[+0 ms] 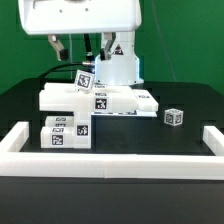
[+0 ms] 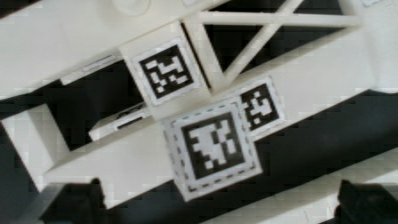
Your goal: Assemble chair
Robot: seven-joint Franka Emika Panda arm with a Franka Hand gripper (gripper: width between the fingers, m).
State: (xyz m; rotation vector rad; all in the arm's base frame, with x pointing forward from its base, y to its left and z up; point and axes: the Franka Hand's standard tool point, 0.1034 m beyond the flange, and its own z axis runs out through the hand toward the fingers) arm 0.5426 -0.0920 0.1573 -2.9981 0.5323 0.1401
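- The hand (image 1: pixel 78 47) hangs above the chair parts, toward the far side of the bench (image 1: pixel 150 138). Its jaws are spread wide, released, grasping nothing.
- In the wrist view its dark fingertips (image 2: pixel 71 203) stand well apart, with a white tagged part (image 2: pixel 214 150) lying between and below them.
- The chair (image 1: pixel 70 100) is of joined white pieces, tipped over, at the exterior view's left of centre. Its long back posts are raised level above the bench, and one tagged piece (image 1: pixel 85 78) stands up at its far edge.
- Two tagged legs lie beneath the raised posts, at the left — close together.
- A small tagged cube (image 1: pixel 173 117) sits alone at the exterior view's right, apart from the chair.
- White rails (image 1: pixel 110 162) border the bench — near side, left and right.
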